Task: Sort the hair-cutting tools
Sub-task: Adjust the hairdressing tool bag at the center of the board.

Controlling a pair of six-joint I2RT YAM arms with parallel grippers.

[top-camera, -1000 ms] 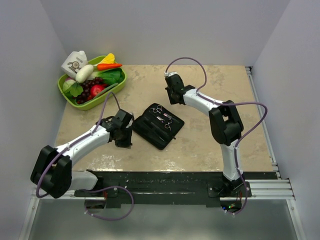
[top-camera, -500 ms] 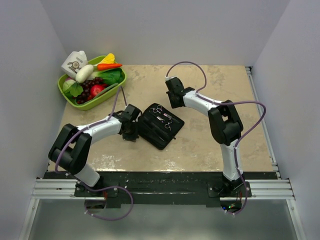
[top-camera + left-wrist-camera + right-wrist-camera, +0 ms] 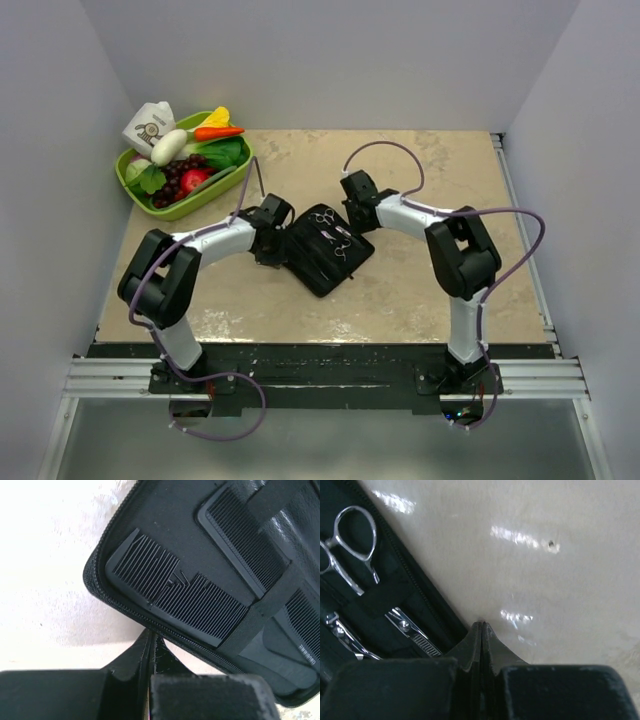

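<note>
Nearest you, both arms reach inward over the table (image 3: 420, 290) and meet at the open black case (image 3: 318, 262), which lies at an angle in the middle. Your left gripper (image 3: 151, 639) has its fingers pressed together, tips touching the zipped edge on the case's left side, just beside the black comb (image 3: 175, 597); a second comb (image 3: 245, 550) lies further in, under an elastic strap. Your right gripper (image 3: 481, 627) is likewise closed on nothing, its tips at the case's right edge. Inside that half sit the near scissors (image 3: 341, 246) and the far scissors (image 3: 322, 217), ring handles pointing away from you. Well beyond, in the far left corner, stands a green basket (image 3: 222, 188) of toy produce.
</note>
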